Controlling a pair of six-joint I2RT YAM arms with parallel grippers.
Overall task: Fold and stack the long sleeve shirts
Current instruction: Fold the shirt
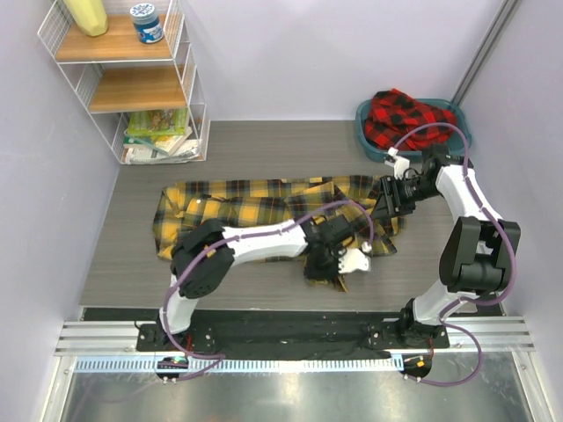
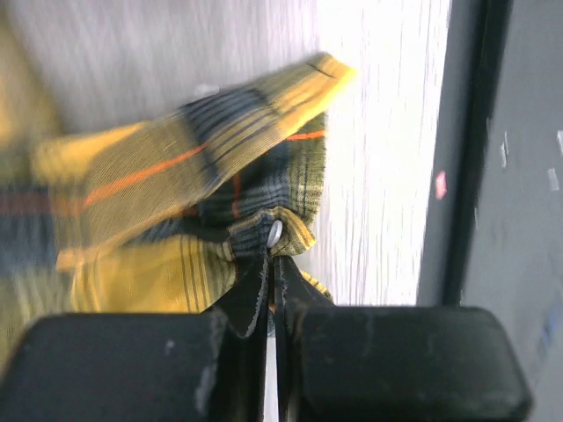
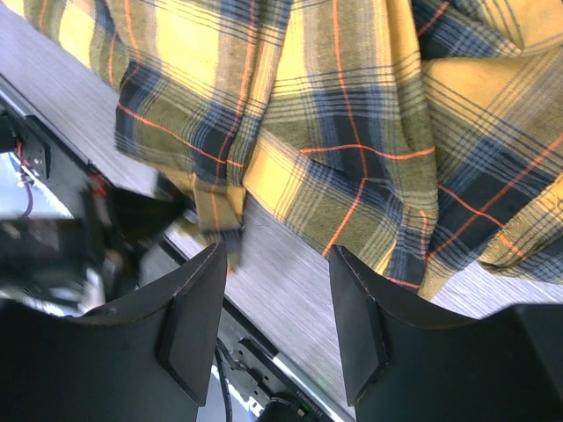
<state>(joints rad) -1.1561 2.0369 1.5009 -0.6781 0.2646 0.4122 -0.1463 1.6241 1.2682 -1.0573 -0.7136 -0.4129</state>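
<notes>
Left jaws, seen from above, are clenched on the near hem of the yellow-and-black plaid flannel shirt (image 1: pixel 255 207), which lies spread across the grey wood-grain desk (image 1: pixel 123 264). The right jaws hang over its right end. The red-and-black plaid flannel shirt (image 1: pixel 406 119) sits heaped in the teal plastic basin (image 1: pixel 365 136) (far right corner).

From the left wrist, both jaws meet tightly on a bunched fold of the yellow shirt (image 2: pixel 176 176), beside a small silver button (image 2: pixel 274 233).

From the right wrist, the jaws stand apart, released, above the shirt's edge (image 3: pixel 352 132), with only desk (image 3: pixel 281 259) between them.
</notes>
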